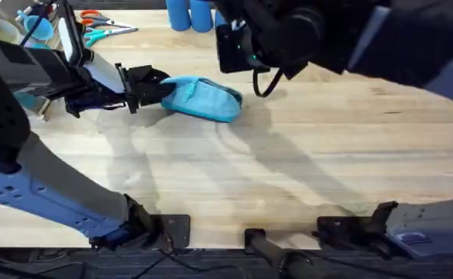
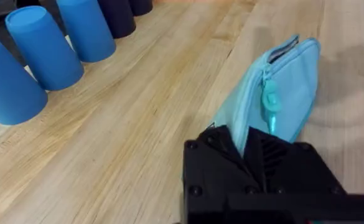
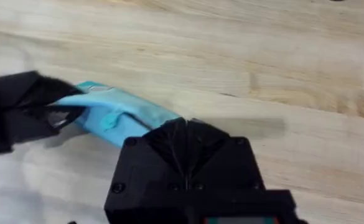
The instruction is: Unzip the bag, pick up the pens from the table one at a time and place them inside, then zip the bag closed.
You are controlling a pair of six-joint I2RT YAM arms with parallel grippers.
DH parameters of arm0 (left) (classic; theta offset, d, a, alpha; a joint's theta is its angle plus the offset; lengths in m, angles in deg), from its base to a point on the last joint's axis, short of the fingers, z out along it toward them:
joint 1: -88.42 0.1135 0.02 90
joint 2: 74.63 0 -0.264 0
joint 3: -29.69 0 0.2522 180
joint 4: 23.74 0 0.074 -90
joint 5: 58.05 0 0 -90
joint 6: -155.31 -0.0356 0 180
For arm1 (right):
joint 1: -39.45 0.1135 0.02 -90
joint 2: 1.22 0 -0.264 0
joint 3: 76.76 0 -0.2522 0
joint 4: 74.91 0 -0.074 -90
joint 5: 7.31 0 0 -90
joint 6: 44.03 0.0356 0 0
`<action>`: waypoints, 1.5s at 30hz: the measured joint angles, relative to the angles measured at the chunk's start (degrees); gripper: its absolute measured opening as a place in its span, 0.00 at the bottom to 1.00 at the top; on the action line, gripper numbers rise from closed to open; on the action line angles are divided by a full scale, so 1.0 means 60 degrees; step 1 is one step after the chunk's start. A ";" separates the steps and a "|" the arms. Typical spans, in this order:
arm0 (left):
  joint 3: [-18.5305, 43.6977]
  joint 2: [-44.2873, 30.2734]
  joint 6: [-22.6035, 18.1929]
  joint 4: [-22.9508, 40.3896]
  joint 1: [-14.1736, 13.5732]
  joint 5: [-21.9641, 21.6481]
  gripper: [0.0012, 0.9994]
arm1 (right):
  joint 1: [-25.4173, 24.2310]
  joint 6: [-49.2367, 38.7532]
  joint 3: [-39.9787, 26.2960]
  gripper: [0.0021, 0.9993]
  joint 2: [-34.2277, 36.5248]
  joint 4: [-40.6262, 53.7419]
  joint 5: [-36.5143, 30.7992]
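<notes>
**Left claw clamped on one end of the blue pouch**

At the upper left of the table (image 1: 303, 170), the left claw (image 1: 158, 88) grips the near end of the bag (image 1: 204, 98), its black fingers (image 2: 231, 149) pinched tight on the fabric. From the left wrist camera, the light blue pouch stretches away from the fingers, with the zipper running along its top seam and a small turquoise pull (image 2: 270, 102) hanging down the side close to the claw. Whether the zipper is open or shut along its length cannot be told, and nothing inside the pouch can be seen.

The pouch is held above the bare wood, pointing lengthwise away from the left claw toward the middle of the table. The right claw (image 3: 185, 140) hangs above the table just beside the far end of the pouch; its fingers meet in a point, clenched on nothing, and do not touch the fabric. In the right wrist camera the left claw shows as a black shape biting the opposite end of the pouch.

Farther out, several blue cups (image 2: 42, 46) stand upside down in a row on the wood, well apart from the pouch. Scissors (image 1: 98, 17) with orange handles lie at the table's far left corner, next to a pale cup (image 1: 1, 31).
</notes>
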 joint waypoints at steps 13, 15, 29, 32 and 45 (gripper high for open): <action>0.0000 0.0000 0.0000 0.0000 0.0004 0.0000 0.04 | 0.2156 -0.0005 0.0000 0.55 -0.0104 -0.0005 0.0032; 0.0000 0.0000 0.0000 0.0000 0.0004 0.0000 0.04 | 0.2234 -0.0007 0.0000 0.85 -0.0101 -0.0009 0.0032; 0.0000 0.0000 0.0000 0.0011 0.0011 0.0000 0.04 | 0.2237 -0.0044 0.0000 1.00 -0.0100 -0.0016 0.0028; 0.0000 0.0000 0.0000 0.0011 0.0011 0.0000 0.04 | 0.2237 -0.0042 0.0000 1.00 -0.0100 -0.0021 0.0039; 0.0000 0.0000 0.0002 0.0011 0.0011 -0.0002 0.04 | 0.2237 -0.0029 0.0000 1.00 -0.0100 -0.0185 0.0068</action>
